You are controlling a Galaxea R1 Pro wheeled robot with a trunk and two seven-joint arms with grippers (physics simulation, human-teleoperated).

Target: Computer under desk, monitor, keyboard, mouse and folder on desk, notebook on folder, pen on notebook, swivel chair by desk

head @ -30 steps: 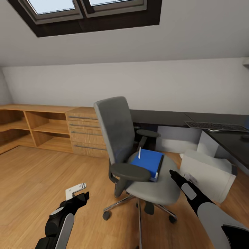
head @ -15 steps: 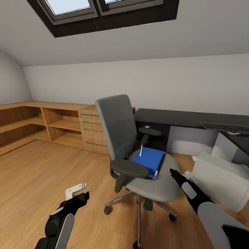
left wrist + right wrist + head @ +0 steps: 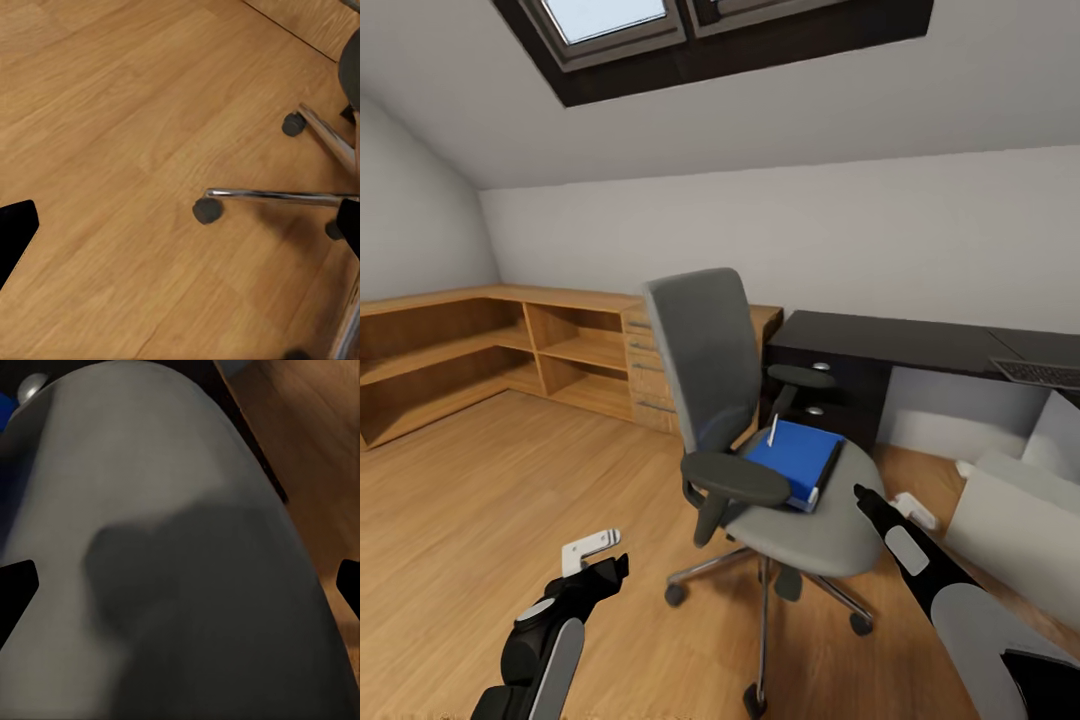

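Note:
The grey swivel chair [image 3: 705,370] stands mid-floor with the bright blue folder [image 3: 795,455] lying on its seat. A thin white stick [image 3: 772,430] rises from the folder's far corner. Behind runs the black desk [image 3: 890,340], with the keyboard [image 3: 1045,372] at its right end. The light grey computer [image 3: 1020,510] sits on the floor at the right. My right gripper [image 3: 865,497] [image 3: 180,585] is open, close over the seat's right edge. My left gripper [image 3: 600,560] [image 3: 180,232] is open, low over the floor left of the chair's chrome base [image 3: 285,196]. Monitor, mouse and notebook are out of view.
Light wood shelving [image 3: 450,350] and a wood drawer cabinet [image 3: 645,360] line the left and back walls. The desk's dark drawer pedestal [image 3: 830,390] stands behind the chair. Open wood floor [image 3: 480,500] lies at the left. A sloped ceiling with a skylight [image 3: 620,15] is overhead.
The camera has swung left: chair, desk and computer slid right in the picture, and more shelving and the desk pedestal came into view. Both arms keep their pose.

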